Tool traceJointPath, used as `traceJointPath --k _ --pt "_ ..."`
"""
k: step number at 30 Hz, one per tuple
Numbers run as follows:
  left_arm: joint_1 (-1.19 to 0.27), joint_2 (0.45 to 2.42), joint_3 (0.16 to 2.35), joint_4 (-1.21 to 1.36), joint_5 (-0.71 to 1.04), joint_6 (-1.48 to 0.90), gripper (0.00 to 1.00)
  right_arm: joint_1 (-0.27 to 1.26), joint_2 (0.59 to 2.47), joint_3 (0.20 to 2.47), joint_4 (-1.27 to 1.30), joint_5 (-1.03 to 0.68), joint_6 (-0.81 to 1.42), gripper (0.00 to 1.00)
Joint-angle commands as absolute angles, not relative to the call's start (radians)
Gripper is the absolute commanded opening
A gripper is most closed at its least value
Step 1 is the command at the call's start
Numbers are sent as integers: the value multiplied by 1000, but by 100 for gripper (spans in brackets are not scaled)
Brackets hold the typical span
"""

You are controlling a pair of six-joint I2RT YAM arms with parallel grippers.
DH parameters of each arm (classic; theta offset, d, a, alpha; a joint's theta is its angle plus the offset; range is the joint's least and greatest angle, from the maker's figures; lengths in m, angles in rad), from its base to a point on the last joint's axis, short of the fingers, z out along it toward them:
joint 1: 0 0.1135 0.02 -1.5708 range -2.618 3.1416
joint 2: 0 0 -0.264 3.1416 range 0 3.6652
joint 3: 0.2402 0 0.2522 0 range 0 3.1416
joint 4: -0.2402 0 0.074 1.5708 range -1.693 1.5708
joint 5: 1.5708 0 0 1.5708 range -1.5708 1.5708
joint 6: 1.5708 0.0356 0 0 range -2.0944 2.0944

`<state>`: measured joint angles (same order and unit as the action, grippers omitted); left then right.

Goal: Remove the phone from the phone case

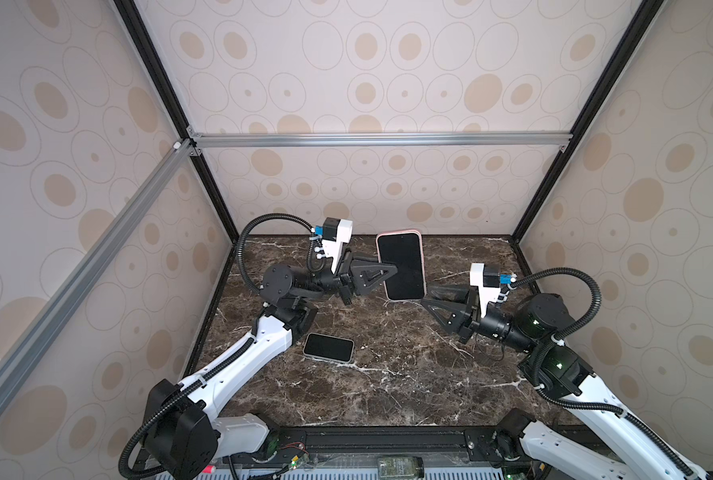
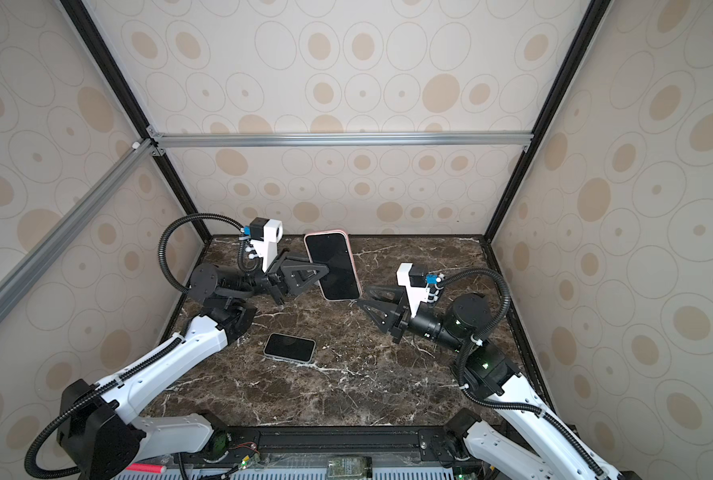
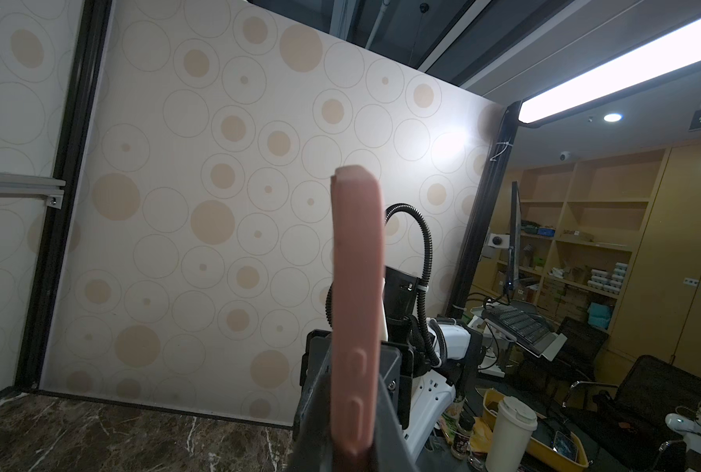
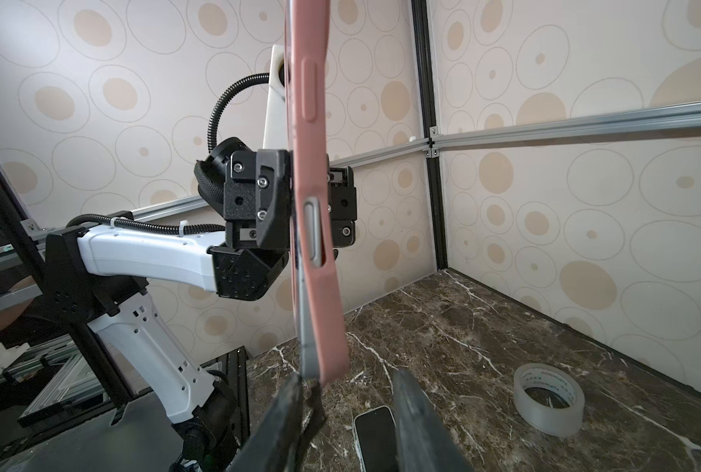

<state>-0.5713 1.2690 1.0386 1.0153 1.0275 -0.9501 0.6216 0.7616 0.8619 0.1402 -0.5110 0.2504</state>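
My left gripper (image 1: 391, 270) is clamped across the middle of the black-screened phone (image 1: 402, 266). The phone sits in its soft pink phone case (image 3: 355, 306) and is held in the air above the dark marble tabletop (image 1: 388, 374), upright, screen facing the front. The phone's long axis runs crosswise to those fingers, so one end juts out to each side of the grip.

The end that matters is the one towards my right gripper (image 4: 347, 408). That hand's jaws stand partly apart and hold nothing, and the phone's corner sits just ahead of its tips, touching or nearly touching one finger.

From the right wrist camera, the phone's grey edge stands off the pink rim at that corner, so I judge it has sprung loose there. The right arm is the free one and the nearer to that corner. My next move would be to pinch only one layer and pull along the long axis, away from the left hand.
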Motion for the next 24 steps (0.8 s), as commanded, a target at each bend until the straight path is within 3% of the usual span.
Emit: traceJointPath --k 1,18,24 --pt "-573 1260 1076 1095 1040 -970 0 622 755 878 136 -448 267 37" --pt "-600 1279 1081 1139 1069 -1004 0 622 788 891 121 -367 298 36" --pt "-600 1268 1086 1101 1056 -968 0 622 794 894 136 -491 259 37"
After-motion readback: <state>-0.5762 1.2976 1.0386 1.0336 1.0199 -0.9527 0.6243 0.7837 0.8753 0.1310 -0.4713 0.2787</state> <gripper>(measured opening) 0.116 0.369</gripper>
